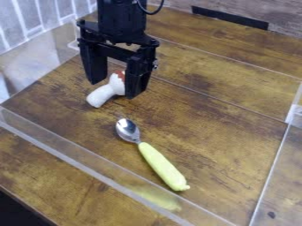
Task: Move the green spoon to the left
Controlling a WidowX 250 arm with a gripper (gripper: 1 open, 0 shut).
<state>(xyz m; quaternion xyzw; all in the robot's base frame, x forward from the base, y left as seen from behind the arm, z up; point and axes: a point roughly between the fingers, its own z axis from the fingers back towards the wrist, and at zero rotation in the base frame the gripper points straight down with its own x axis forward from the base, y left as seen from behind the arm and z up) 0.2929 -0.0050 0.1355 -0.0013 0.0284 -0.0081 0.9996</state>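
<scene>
Brown wood-grain surface [224, 124], dark jaws [115, 86] spread, shiny metal spoon with smooth yellow-green handle [162, 166]

One spoon [162, 165] and one mushroom [108, 91] (toy, that).

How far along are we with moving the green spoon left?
Nothing looks finished: the green spoon lies flat on the wooden surface. Nothing shows in hand; the tool hangs above, by the toy mushroom, apart from the spoon. Reaching it, gripping it and shifting it left seem left.
</scene>
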